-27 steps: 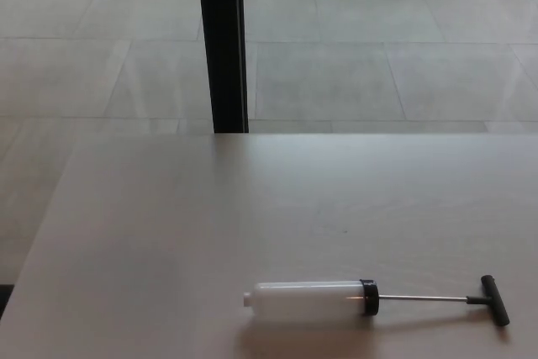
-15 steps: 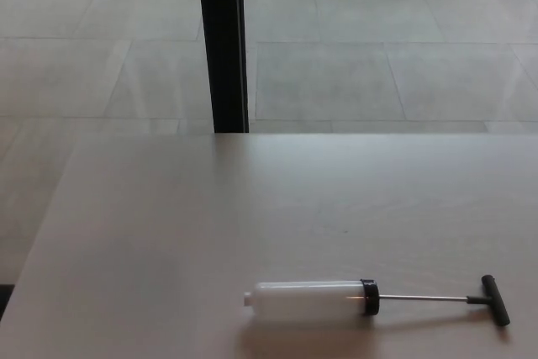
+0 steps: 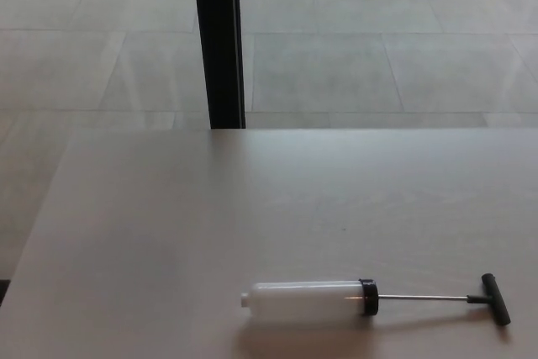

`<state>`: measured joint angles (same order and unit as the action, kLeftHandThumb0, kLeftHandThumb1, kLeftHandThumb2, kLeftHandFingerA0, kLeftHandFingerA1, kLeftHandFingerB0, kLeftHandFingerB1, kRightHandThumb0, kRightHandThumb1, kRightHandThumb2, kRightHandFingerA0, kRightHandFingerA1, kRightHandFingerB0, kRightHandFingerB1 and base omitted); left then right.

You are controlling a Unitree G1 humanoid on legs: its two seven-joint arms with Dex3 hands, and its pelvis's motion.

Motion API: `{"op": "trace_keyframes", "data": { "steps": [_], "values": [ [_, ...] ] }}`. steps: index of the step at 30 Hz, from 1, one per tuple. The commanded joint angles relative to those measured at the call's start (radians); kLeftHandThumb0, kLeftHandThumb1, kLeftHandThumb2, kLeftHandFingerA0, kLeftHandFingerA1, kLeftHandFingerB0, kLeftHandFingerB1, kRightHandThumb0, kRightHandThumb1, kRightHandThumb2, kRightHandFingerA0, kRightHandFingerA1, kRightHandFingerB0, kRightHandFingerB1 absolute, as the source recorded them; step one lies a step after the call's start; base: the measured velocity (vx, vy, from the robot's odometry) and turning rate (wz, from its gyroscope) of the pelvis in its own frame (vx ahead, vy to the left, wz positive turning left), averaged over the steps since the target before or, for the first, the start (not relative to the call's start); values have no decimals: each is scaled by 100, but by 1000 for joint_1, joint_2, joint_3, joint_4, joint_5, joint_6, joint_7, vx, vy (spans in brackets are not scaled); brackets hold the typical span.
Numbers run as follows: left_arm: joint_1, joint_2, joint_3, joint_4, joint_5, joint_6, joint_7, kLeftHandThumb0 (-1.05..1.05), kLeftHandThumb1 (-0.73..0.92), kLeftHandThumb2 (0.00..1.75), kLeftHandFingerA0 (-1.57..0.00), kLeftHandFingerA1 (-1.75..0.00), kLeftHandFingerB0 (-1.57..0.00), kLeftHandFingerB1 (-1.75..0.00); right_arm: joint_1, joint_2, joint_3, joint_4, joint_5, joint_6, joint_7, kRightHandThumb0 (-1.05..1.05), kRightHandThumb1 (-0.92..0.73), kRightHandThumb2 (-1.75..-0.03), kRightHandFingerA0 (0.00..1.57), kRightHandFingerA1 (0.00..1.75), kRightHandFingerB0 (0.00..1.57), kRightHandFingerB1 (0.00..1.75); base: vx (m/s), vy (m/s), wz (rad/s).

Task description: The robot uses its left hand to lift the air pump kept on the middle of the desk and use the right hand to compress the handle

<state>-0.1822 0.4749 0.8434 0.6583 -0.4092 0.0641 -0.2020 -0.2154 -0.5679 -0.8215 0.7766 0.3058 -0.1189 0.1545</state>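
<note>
The air pump (image 3: 307, 301) lies flat on the pale desk (image 3: 210, 224), near the front edge and a little right of centre. Its white translucent cylinder points left and ends in a black collar (image 3: 368, 298). A thin metal rod (image 3: 420, 298) runs right from the collar, fully drawn out, to a black T-handle (image 3: 495, 298). Neither of my hands shows in the head view.
A black vertical post (image 3: 218, 39) stands just behind the desk's far edge, left of centre. Grey floor tiles (image 3: 378, 48) lie beyond it. The desk's left edge runs diagonally down to the lower left corner.
The whole picture has shifted slightly, so the camera moved a little. The pump lies where it was on the desk.
</note>
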Motion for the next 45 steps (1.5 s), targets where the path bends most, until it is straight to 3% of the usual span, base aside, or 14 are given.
{"op": "trace_keyframes", "data": {
  "steps": [1, 2, 3, 6, 9, 11, 12, 13, 17, 18, 19, 20, 21, 45],
  "values": [
    [-118, -66, -377, -601, 138, 42, 32, -72, 86, 66, -40, -49, -38, -41, -56, 19, 142, -330, -25, -39, 10, -68, -67, -98, 22, 50, 10, 41, 0, 0, 0],
    [-129, -79, -419, -642, 159, 35, 31, -64, 70, 109, -33, -59, -25, -52, -58, 31, 162, -354, -27, -41, 19, -67, -68, -98, 18, 49, 6, 40, 0, 0, 0],
    [-142, -87, -462, -660, 193, 27, 29, -65, 87, 64, -38, -50, -35, -41, -60, 45, 179, -367, -43, -63, 13, -61, -85, -65, 27, 39, 14, 27, 0, 0, 0],
    [-173, -130, -655, -763, 350, 30, 34, -74, 83, 65, -49, -58, -43, -43, -44, 99, 258, -505, -68, -14, -5, -71, -67, -100, 26, 50, 10, 41, 0, 0, 0],
    [-198, -154, -763, -786, 454, 23, 44, -75, 80, 64, -52, -59, -41, -46, -17, 127, 299, -575, -77, -17, 2, -70, -84, -65, 33, 39, 20, 29, 0, 0, 0],
    [-198, -197, -842, -789, 496, 42, 58, -74, 78, 63, -58, -55, -46, -45, 3, 162, 346, -611, -84, -31, 22, -72, -65, -99, 24, 51, 12, 42, 0, 0, 0],
    [-197, -203, -852, -788, 507, 33, 63, -71, 78, 63, -61, -57, -48, -46, 2, 163, 353, -615, -92, -34, 19, -69, -84, -65, 30, 39, 19, 30, 0, 0, 0],
    [-192, -220, -873, -789, 516, 24, 70, -70, 77, 62, -59, -58, -48, -46, 1, 165, 366, -618, -104, -41, 19, -72, -67, -98, 22, 51, 13, 43, 0, 0, 0],
    [-178, -254, -944, -800, 530, 60, 84, -68, 78, 63, -61, -59, -50, -47, 11, 178, 398, -637, -122, -37, 11, -67, -85, -65, 29, 39, 19, 30, 0, 0, 0],
    [-176, -249, -961, -801, 546, 65, 82, -70, 78, 63, -63, -59, -51, -47, 14, 185, 402, -640, -122, -37, 6, -70, -68, -100, 24, 51, 11, 43, 0, 0, 0],
    [-175, -242, -980, -798, 552, 71, 71, -72, 80, 63, -60, -61, -49, -48, 16, 194, 405, -639, -120, -42, 4, -68, -86, -66, 31, 41, 20, 30, 0, 0, 0],
    [-171, -236, -992, -796, 553, 73, 65, -74, 80, 62, -61, -64, -50, -50, 17, 200, 408, -641, -114, -38, 4, -72, -66, -100, 24, 53, 14, 44, 0, 0, 0],
    [-161, -225, -1019, -783, 570, 71, 51, -77, 81, 64, -59, -64, -49, -49, 21, 209, 414, -635, -95, -27, 17, -72, -83, -65, 29, 42, 20, 30, 0, 0, 0],
    [-127, -153, -1303, -779, 829, 45, 66, -85, 84, 66, -49, -63, -41, -47, 55, 323, 392, -647, -87, -77, -70, -58, -78, -63, 46, 49, 36, 36, 0, 0, 0]
  ]
}}
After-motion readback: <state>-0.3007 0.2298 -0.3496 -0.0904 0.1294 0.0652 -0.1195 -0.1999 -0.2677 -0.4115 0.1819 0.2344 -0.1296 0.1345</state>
